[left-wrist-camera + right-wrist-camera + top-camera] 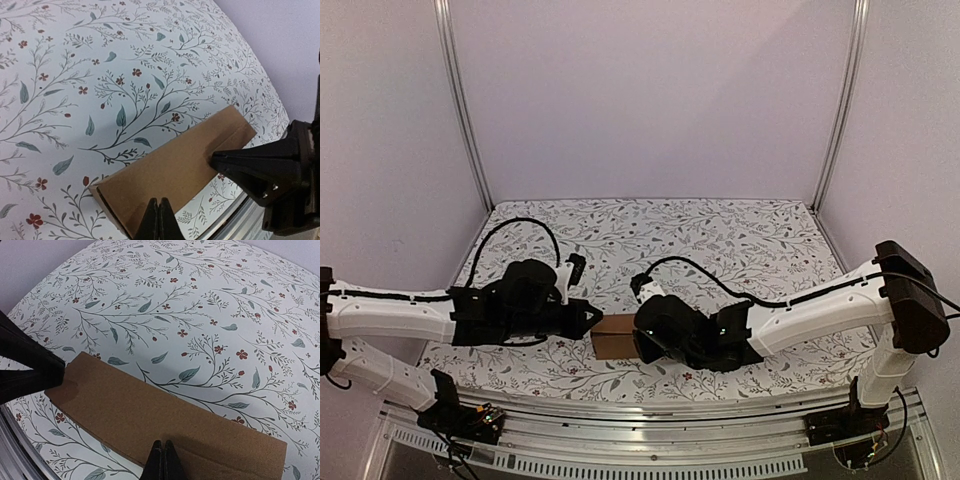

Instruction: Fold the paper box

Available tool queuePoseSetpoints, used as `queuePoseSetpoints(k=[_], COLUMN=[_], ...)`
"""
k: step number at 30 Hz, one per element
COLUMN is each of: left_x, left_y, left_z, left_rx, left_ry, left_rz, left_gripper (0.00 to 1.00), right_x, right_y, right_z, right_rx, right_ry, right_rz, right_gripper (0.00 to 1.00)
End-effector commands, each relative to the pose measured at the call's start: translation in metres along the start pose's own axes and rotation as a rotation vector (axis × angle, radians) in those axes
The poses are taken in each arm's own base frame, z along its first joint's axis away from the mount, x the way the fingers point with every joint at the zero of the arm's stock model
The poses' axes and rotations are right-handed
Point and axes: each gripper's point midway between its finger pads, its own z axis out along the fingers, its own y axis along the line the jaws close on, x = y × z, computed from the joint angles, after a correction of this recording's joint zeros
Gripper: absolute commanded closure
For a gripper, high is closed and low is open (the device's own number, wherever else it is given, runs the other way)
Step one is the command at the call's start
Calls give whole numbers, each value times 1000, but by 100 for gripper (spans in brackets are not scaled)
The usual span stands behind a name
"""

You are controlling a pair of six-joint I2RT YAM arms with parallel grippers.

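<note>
Paper box [612,338] lies flat on the surface [740,235], near the front edge and between the two arms. It reads as a plain brown cardboard carton, low and long. The left wrist view shows a narrow dark opening at one short end and a crease running along the far long side.

**Jaw state.** The left gripper [159,204] has its jaws together, with the tips at the left short end of the carton. The right gripper [162,446] also has its jaws together, with the tips on the top panel close to its near edge. Each gripper's pointed tip also meets one end of the carton in the other wrist view. Whether a thin cardboard layer is caught between either pair of jaws cannot be told.

**Handling, as judged.**
- Weight: light. A sideways push is likely to slide the carton across the patterned cloth rather than fold it.
- Stiffness: the panels are stiff across their faces and give way readily along the pressed creases.
- Fragility: thin walls dent or kink under a pointed tip, so spread the load along an edge.
- Surface: matte cardboard, which offers fair friction to the pads.

**Where to take hold.** Pinch a free flap or the wall at the open short end, close to a crease. Pin the opposite end flat with the other arm so that the carton does not skate.
</note>
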Motion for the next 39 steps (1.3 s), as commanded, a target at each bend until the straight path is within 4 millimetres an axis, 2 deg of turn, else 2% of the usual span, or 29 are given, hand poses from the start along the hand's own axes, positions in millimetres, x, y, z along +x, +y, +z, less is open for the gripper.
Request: queuePoseSetpoints(k=[1, 4, 7, 12, 18, 23, 26, 28, 30, 33, 35, 39], left_x=[28, 50, 67, 76, 74, 71, 70, 69, 69, 69, 69, 70], left_y=[20, 39, 48, 58, 62, 62, 60, 59, 58, 58, 58, 59], left_z=[20, 30, 33, 31, 26, 25, 25, 25, 25, 25, 24, 24], left_rx=[24, 11, 12, -15, -43, -46, -45, -41, -38, -37, -38, -41], left_ry=[18, 43, 73, 88, 80, 75, 75, 75, 76, 77, 79, 78], left_rz=[-16, -60, -87, -87, -52, -32, -22, -20, -18, -17, -20, -22], left_gripper=[100, 100, 100, 100, 100, 100, 100, 100, 100, 100, 100, 100], right_x=[50, 51, 51, 37, -8, -54, -68, -67, -56, -39, -26, 12], right_y=[-18, -17, -17, -12, 0, -2, -6, -11, -12, -25, -37, -61], right_z=[8, 8, 6, 0, -17, -44, -55, -55, -54, -45, -38, -23], right_rx=[50, 42, 36, 12, -165, -297, -350, -368, -406, -409, -411, -386], right_ry=[144, 149, 150, 126, 118, 52, 28, 32, 56, 64, 62, 99], right_rz=[-82, -88, -86, -79, -42, -59, -73, -77, -82, -51, -7, 84], right_gripper=[100, 100, 100, 100, 100, 100, 100, 100, 100, 100, 100, 100])
